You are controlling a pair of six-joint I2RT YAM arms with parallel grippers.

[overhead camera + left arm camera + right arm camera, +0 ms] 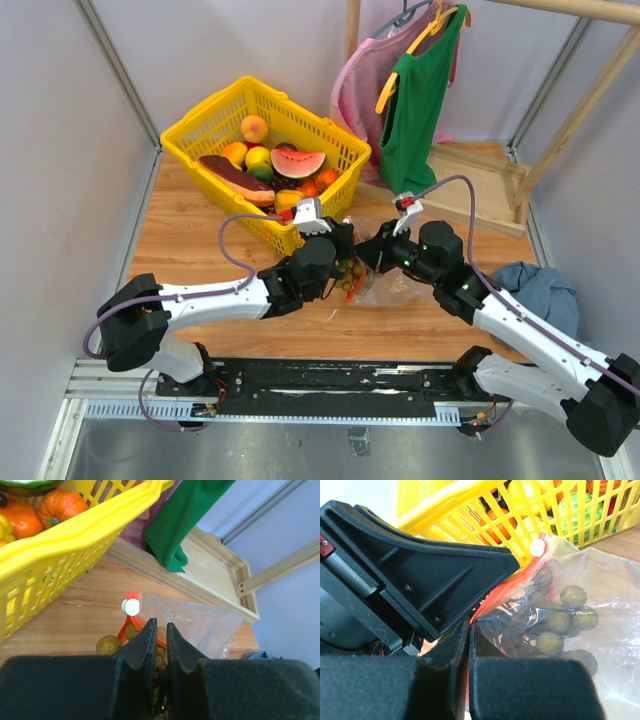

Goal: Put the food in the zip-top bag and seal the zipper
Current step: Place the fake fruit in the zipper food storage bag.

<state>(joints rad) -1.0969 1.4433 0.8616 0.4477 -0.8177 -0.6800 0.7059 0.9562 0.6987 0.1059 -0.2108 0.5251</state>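
Observation:
The clear zip-top bag [388,287] hangs above the wooden table just in front of the yellow basket. An olive-brown grape bunch [559,621] sits inside it and also shows in the left wrist view [108,644]. The orange-red zipper [506,587] runs along the mouth, with a white slider [537,548] at its far end [131,607]. My right gripper [470,628] is shut on the zipper strip. My left gripper [159,626] is slightly open at the bag's mouth edge beside it. Both grippers meet over the bag in the top view, left [343,253] and right [369,251].
The yellow mesh basket [196,134] of toy fruit stands right behind the bag, its wall close to both grippers [75,536]. A wooden rack base [480,190] with a hanging green garment [415,100] stands at back right. A blue cloth [540,285] lies at right.

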